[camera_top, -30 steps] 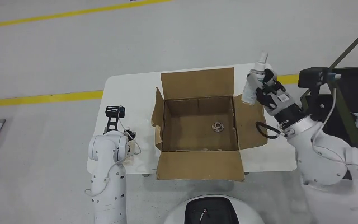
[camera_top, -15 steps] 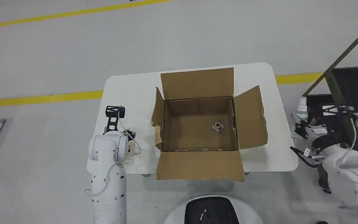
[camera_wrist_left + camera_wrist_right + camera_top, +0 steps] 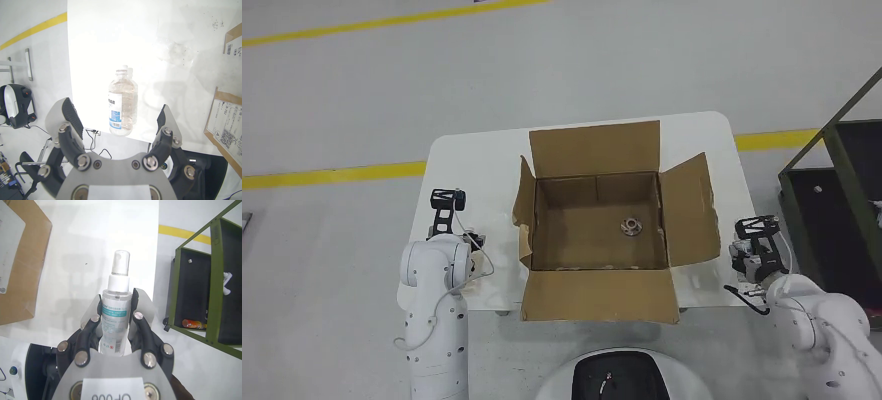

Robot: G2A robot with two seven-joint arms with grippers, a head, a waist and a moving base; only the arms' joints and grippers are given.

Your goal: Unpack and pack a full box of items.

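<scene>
Finding: the right gripper (image 3: 117,300) has changed station twice within the last second. It was up beside the right flap of the box (image 3: 594,148), then swung out past the right edge of the table (image 3: 482,160) towards the green rack (image 3: 213,275), and it now sits back over the table's near right margin, well apart from the box opening. Its fingers remain clamped on the body of the spray bottle (image 3: 115,315), cap pointing away from the wrist. Whether the bottle's base touches the tabletop cannot be told. The left gripper (image 3: 116,111) has not moved. It hangs with fingers spread wide at the table's near left edge, and two clear bottles (image 3: 122,102) stand upright at that edge, in line with the gap between its pads but not touched. Inside the box, one small round part (image 3: 628,227) lies where it lay before. Assessment: the spray bottle is out of the box but not yet set down, so this unpacking step is incomplete. The box appears almost emptied, with the round part still to come out before repacking can start.
</scene>
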